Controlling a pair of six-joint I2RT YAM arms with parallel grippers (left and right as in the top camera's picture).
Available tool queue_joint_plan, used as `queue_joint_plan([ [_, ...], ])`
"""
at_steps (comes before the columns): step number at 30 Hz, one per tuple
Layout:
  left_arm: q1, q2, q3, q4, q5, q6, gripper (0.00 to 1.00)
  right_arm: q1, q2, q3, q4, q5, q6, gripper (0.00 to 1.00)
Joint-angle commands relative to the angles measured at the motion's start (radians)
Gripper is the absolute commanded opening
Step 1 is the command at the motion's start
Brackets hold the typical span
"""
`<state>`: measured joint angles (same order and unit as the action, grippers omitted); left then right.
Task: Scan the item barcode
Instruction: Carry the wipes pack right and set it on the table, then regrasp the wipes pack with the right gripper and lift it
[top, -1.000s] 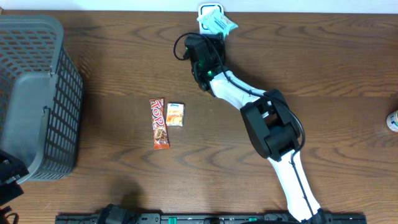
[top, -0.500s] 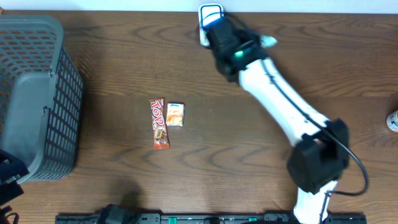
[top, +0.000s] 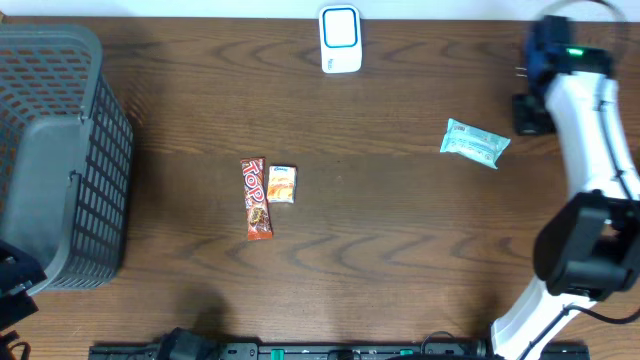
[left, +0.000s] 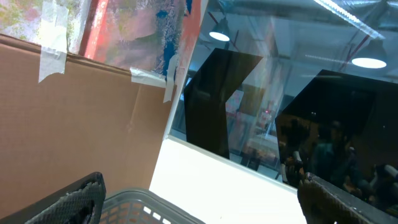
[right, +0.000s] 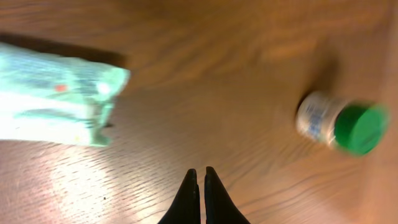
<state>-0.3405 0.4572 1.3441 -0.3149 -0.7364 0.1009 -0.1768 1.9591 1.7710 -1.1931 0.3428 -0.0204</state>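
I see the crinkled pale-green packet (top: 475, 143) lying flat on the dark wood-grain table (top: 400, 230), well apart from the white scanner (top: 340, 40); right gripper (right: 200, 186) pressed together, empty; only its wrist view shows a green-capped bottle (right: 341, 126); left gripper (left: 199, 199) spread wide, facing cardboard and dark glass.

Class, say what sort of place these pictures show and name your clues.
Probably a mock shop checkout: a barcode scanner, a grey basket and a teal snack packet on a wooden table.
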Motion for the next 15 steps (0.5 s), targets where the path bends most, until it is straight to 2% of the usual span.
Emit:
queue_joint_plan([
  [1,0.002,-0.007,-0.003,0.001,-0.009,-0.008,0.98,-0.059,-0.010,-0.011,0.005,-0.286,0.101,0.13],
  [3,0.002,-0.007,-0.003,0.001,-0.009,-0.008,0.98,-0.074,-0.010,-0.012,0.015,-0.426,0.092,0.71],
  [4,0.002,-0.007,-0.003,0.001,-0.009,-0.008,0.98,-0.074,-0.010,-0.013,0.023,-0.470,0.076,0.96],
  [5,0.002,-0.007,-0.003,0.001,-0.009,-0.008,0.98,-0.069,-0.010,-0.014,0.030,-0.480,0.068,0.99],
  [8,0.002,-0.007,-0.003,0.001,-0.009,-0.008,0.98,-0.045,-0.008,-0.021,0.038,-0.467,0.121,0.99],
  [13,0.002,-0.007,-0.003,0.001,-0.009,-0.008,0.98,0.024,-0.008,-0.110,0.102,-0.312,0.493,0.99],
  [15,0.002,-0.007,-0.003,0.001,-0.009,-0.008,0.98,0.058,-0.008,-0.172,0.172,-0.298,0.556,0.99],
])
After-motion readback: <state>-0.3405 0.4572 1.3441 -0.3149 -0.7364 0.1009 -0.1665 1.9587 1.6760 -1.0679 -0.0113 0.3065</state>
